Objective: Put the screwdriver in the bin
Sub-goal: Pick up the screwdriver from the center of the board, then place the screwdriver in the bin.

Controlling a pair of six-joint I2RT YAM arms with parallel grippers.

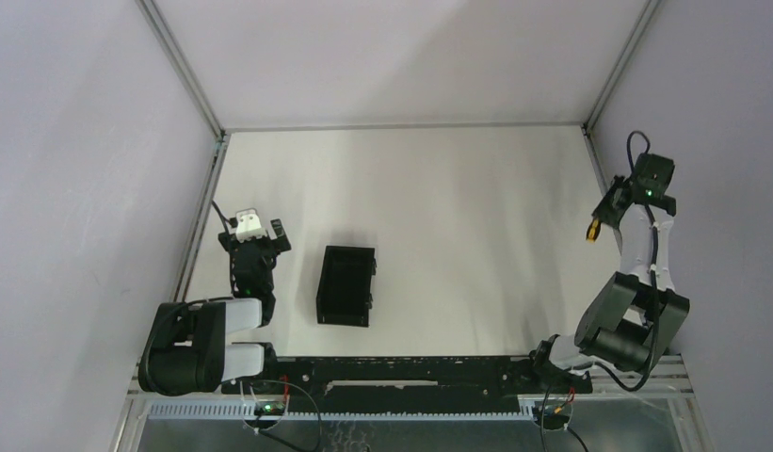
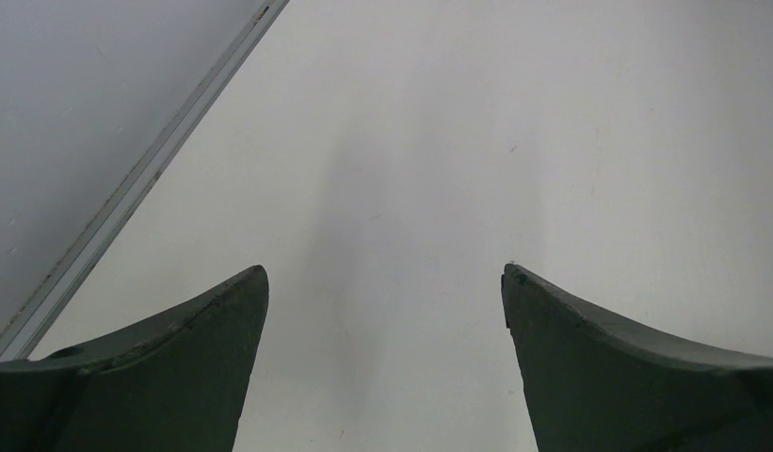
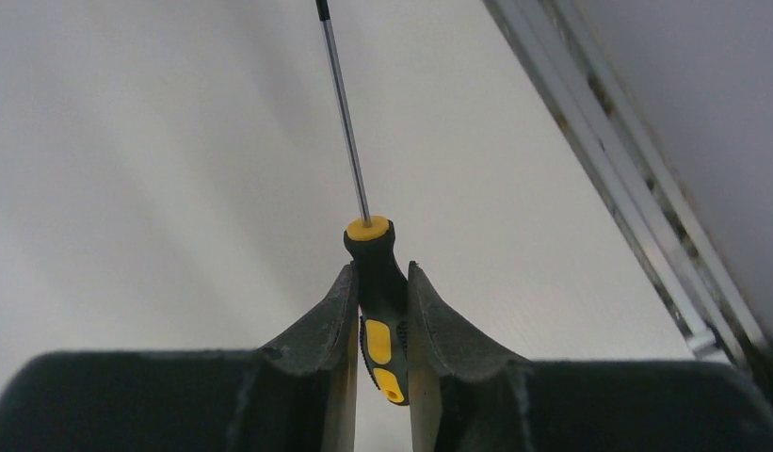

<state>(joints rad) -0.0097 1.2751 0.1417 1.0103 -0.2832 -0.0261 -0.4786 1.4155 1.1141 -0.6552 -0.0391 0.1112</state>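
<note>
Top view: the right gripper (image 1: pixel 603 217) hangs near the right wall at the far-right side of the table (image 1: pixel 458 188), with the yellow-and-black-handled screwdriver (image 1: pixel 592 229) in its grasp. The black bin (image 1: pixel 322 282) sits well apart, toward the left, open side up and with nothing visible inside. The left gripper (image 1: pixel 258 237) is parked just beside the bin, on its left.

Left wrist view: the left gripper's 2 fingers (image 2: pixel 222 311) stand spread wide over bare tabletop, with nothing between them.

Right wrist view: the right gripper (image 3: pixel 379 268) is pinched tight on the screwdriver's handle (image 3: pixel 373 247). The thin shaft points straight away from the wrist, and the wall rail (image 3: pixel 627 179) runs close by on the right.

The pick-up looks complete, so the carry is the step in hand. The next move calls for a long swing left across the table, lining the tool up with the bin's length before letting go.
</note>
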